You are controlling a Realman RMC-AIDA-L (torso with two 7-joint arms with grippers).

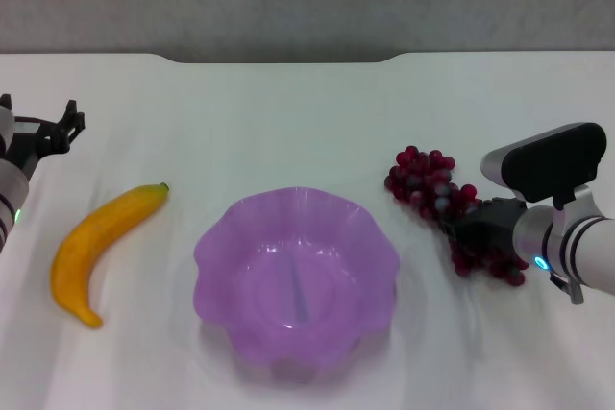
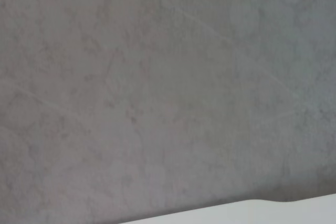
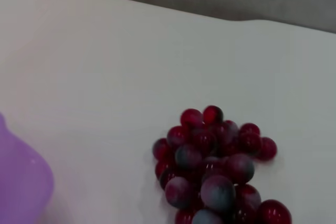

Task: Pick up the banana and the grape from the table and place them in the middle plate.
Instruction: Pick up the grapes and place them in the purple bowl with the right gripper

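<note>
The right arm reaches in low from the right edge, its grey and black wrist slanting down and pointing left. The right gripper (image 1: 468, 228), dark and blocky, sits at the end of it, though its fingers are too hidden to read. The left gripper (image 1: 60, 128) is held at the far left edge, its black prongs aimed toward the back wall and apart.

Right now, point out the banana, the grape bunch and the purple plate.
banana (image 1: 96, 242), head view, middle of its body.
grape bunch (image 1: 421, 177), head view, upper cluster.
purple plate (image 1: 213, 247), head view, left rim.
</note>
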